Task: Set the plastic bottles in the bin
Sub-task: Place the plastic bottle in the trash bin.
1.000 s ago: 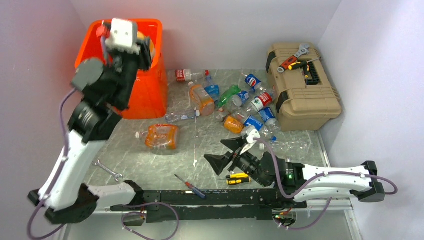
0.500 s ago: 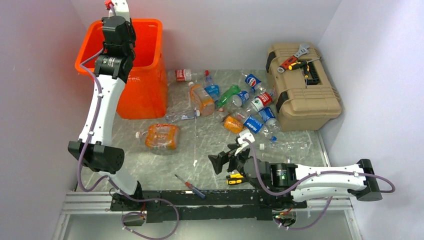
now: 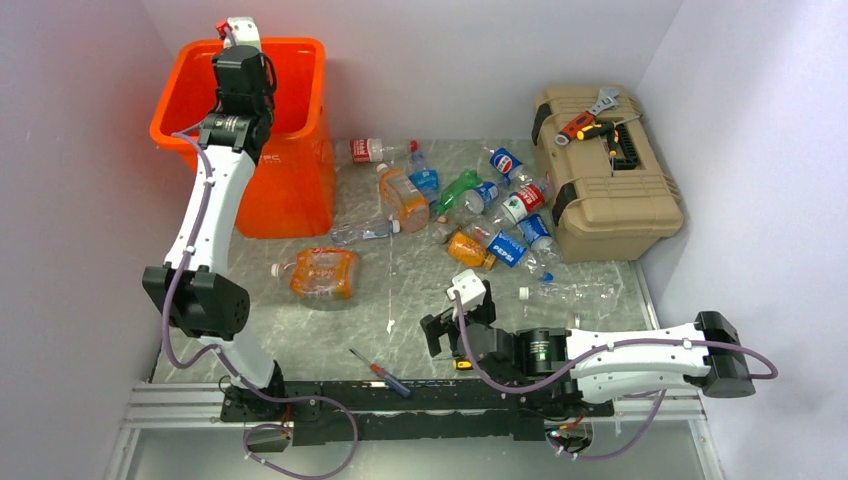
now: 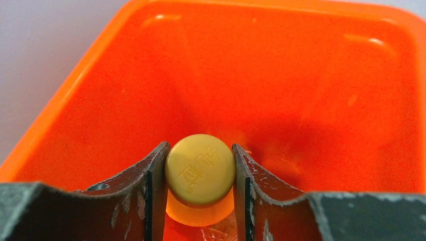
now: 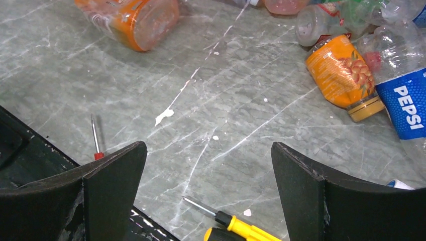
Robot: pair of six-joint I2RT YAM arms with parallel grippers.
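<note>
one tall orange bin (image 3: 300, 190) stands at eleven o'clock on the table (image 3: 330, 330). the left gripper (image 4: 200, 146) hangs over its open mouth, jaws clenched on the neck of a bottle (image 4: 198, 213) just under its yellow cap (image 4: 200, 168) — the rest of that bottle is mostly hidden below. the biggest one left out, a crumpled orange-labelled bottle (image 3: 322, 272), lies on its side toward nine o'clock of the table's middle. a dozen or so smaller bottles (image 3: 480, 205) lie scattered from twelve to two o'clock. the right gripper (image 5: 207, 148) hovers low at six o'clock, jaws spread wide and holding nothing. the bottles look empty, so they are likely light, with thin walls that dent and slick round sides that roll — the stiff neck under the cap seems the surest place to pinch.
</note>
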